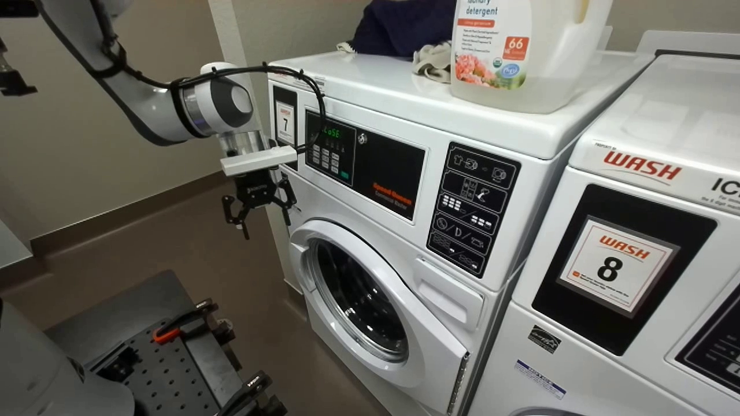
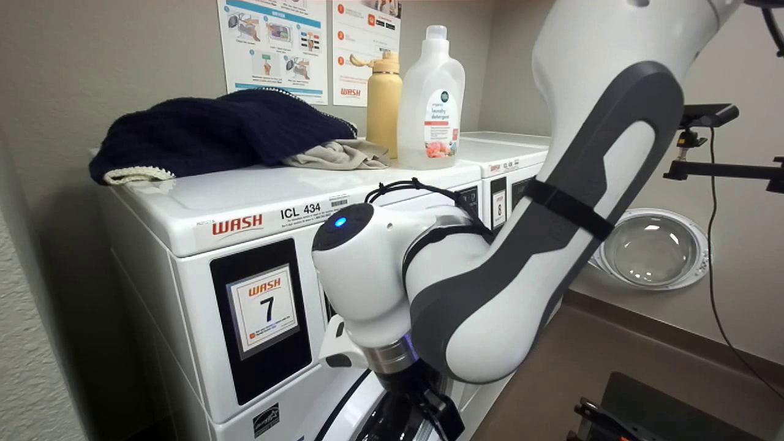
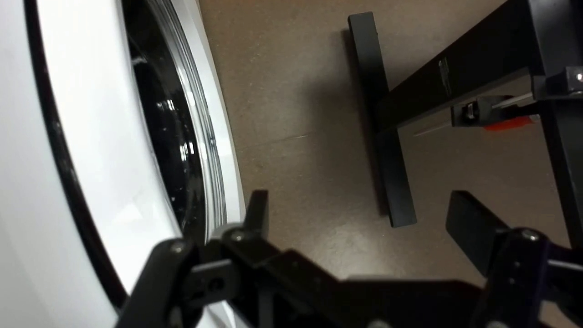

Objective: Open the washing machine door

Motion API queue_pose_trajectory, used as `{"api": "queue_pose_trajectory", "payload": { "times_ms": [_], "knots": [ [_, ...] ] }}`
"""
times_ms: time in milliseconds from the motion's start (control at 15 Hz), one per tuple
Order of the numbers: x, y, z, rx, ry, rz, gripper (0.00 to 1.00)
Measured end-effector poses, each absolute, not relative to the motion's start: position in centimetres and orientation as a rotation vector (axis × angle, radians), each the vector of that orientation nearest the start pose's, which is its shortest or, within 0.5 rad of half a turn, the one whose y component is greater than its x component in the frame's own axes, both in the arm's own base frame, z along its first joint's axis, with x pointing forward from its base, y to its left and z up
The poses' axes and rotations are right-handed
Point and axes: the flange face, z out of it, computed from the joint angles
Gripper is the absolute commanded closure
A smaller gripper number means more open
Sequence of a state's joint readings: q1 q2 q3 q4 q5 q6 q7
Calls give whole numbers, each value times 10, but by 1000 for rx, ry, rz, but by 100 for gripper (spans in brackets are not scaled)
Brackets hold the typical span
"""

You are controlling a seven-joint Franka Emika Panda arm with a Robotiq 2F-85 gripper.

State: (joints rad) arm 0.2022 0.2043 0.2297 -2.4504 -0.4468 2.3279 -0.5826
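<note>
The white washing machine (image 1: 370, 124) numbered 7 has a dark control panel with a lit green display. Its large round door (image 1: 361, 300) has a white rim and dark glass. The door lies against or very near the machine's front; I cannot tell whether it is latched. It shows at the left of the wrist view (image 3: 104, 105) and partly at the bottom of an exterior view (image 2: 352, 407). My gripper (image 1: 266, 225) is open and empty, pointing down by the door's upper left edge. In the wrist view the gripper (image 3: 357, 205) has its left finger beside the rim; contact is unclear.
A detergent bottle (image 1: 514, 63) and a dark blue cloth (image 2: 226, 131) lie on top of the machine. A yellow bottle (image 2: 384, 110) stands behind. Machine 8 (image 1: 630, 173) adjoins it. A black stand (image 3: 460, 77) is on the floor opposite the door.
</note>
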Motion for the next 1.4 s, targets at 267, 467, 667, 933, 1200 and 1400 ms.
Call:
{"api": "queue_pose_trajectory", "payload": {
  "times_ms": [267,467,667,933,1200,1400],
  "knots": [
    [408,186,198,-2546,-2098,536,0],
    [408,186,197,-2542,-2101,538,0],
    [408,183,183,-2484,-2214,587,0],
    [409,178,152,-2364,-2390,654,0],
    [417,190,142,-2296,-2493,628,0],
    [417,213,149,-2254,-2563,576,0]
  ]
}}
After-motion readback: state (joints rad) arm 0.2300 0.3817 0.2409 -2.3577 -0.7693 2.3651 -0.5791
